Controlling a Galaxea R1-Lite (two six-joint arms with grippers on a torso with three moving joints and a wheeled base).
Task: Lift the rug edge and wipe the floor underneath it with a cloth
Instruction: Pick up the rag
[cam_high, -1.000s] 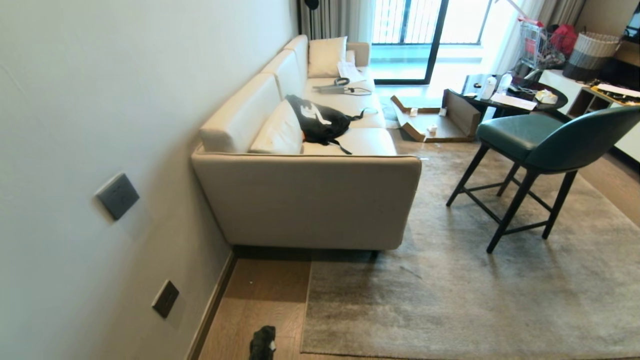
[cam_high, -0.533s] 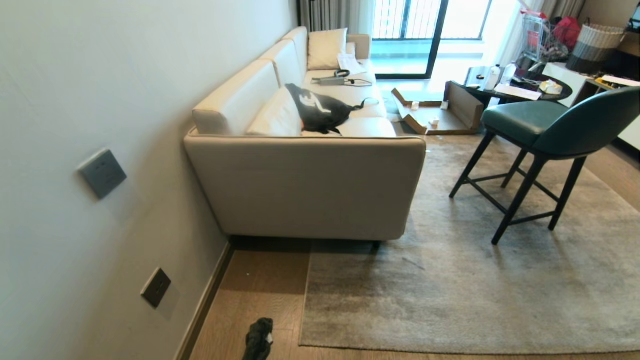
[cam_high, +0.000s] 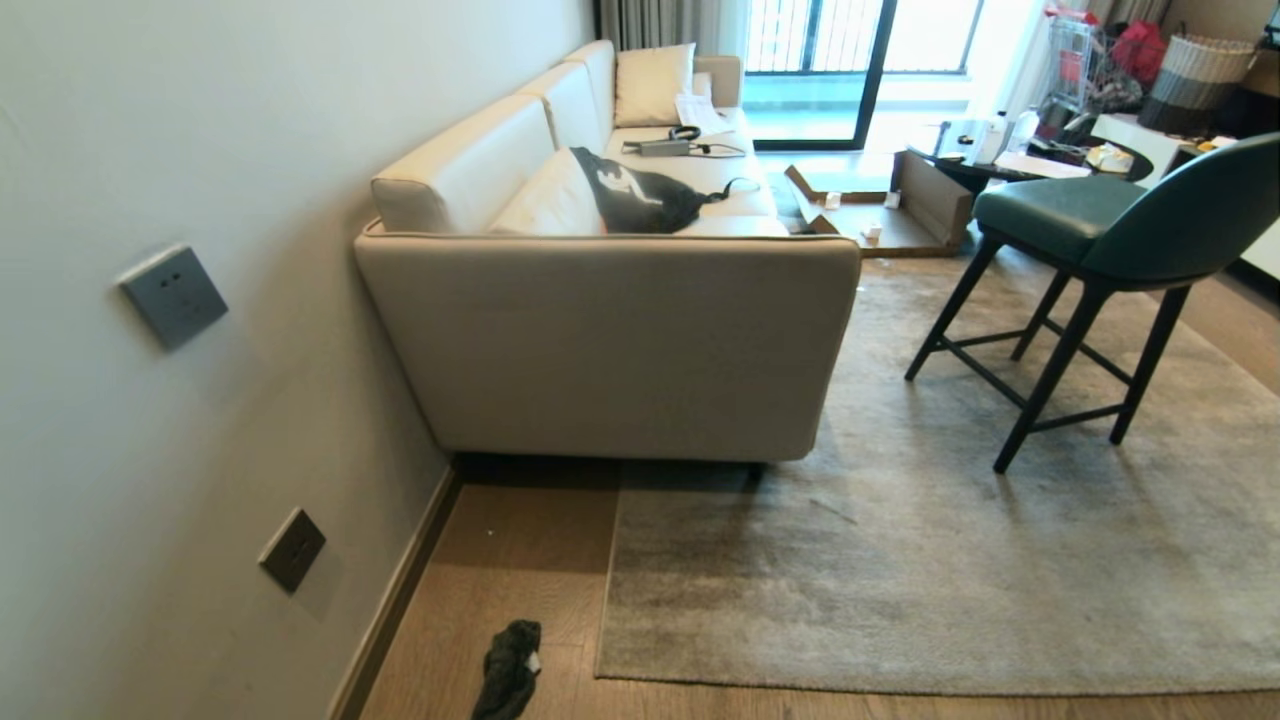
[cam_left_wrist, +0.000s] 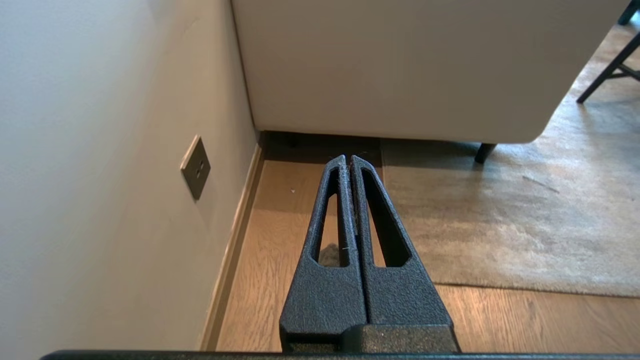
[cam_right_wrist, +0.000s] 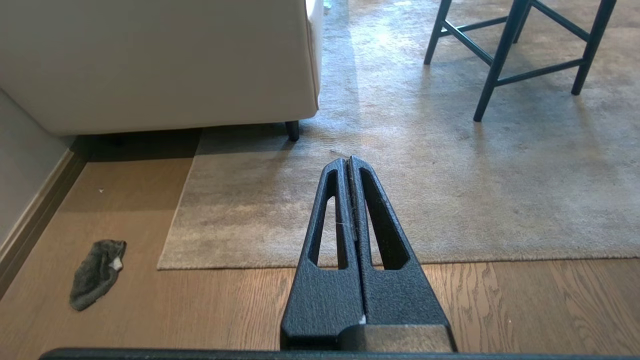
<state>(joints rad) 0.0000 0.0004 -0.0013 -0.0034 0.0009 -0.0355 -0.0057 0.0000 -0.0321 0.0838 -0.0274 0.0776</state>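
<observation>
1. Left gripper: both black fingers are pressed flat together with nothing between them. It hangs above the floor in the strip between the wall and the rug.
2. Right gripper: same deal, fingers closed tight on nothing, pointing out over the rug's near side.
3. Neither arm shows up in the head view at all, so the wrist cams are the only look at them.
4. The cloth is a crumpled dark grey lump lying on the bare planks near the skirting, just beside the rug's corner but not touching it. A small pale patch shows on it. In the left wrist view only a sliver of it peeks through the slot in one finger; the rest is blocked.
5. The rug edge lies flat on the floor; its corner is down too. The far end of that side runs under the sofa and gets lost in shadow.
6. The rug's right side is cut off by the frame in the head view.
7. A green chair stands on the rug, well away from the cloth.
8. A black bag with white marks sits on the sofa seat, partly hidden behind the sofa arm.
9. Stuff on the far table is too small to make out.
</observation>
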